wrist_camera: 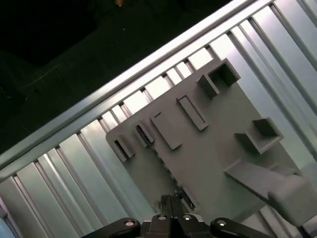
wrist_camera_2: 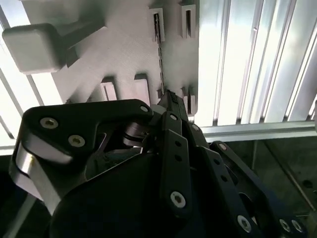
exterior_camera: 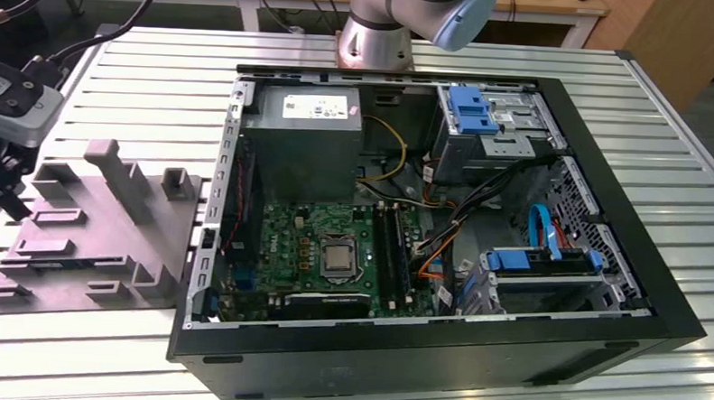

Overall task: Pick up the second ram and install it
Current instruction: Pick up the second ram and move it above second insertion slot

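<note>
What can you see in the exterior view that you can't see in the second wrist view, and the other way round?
Exterior view: the open computer case with its green motherboard, and the arm's base. Second wrist view: up close, what looks like the second ram, a thin dark strip on edge in the grey tray, with the gripper well above its end. Both: that grey tray on the slatted table.

Open PC case (exterior_camera: 386, 368) on the slatted metal table (exterior_camera: 158, 65), grey moulded tray (exterior_camera: 91, 234) beside it at 9 o'clock, power supply (exterior_camera: 302, 130) at 12 o'clock from the motherboard (exterior_camera: 294, 251).
</note>
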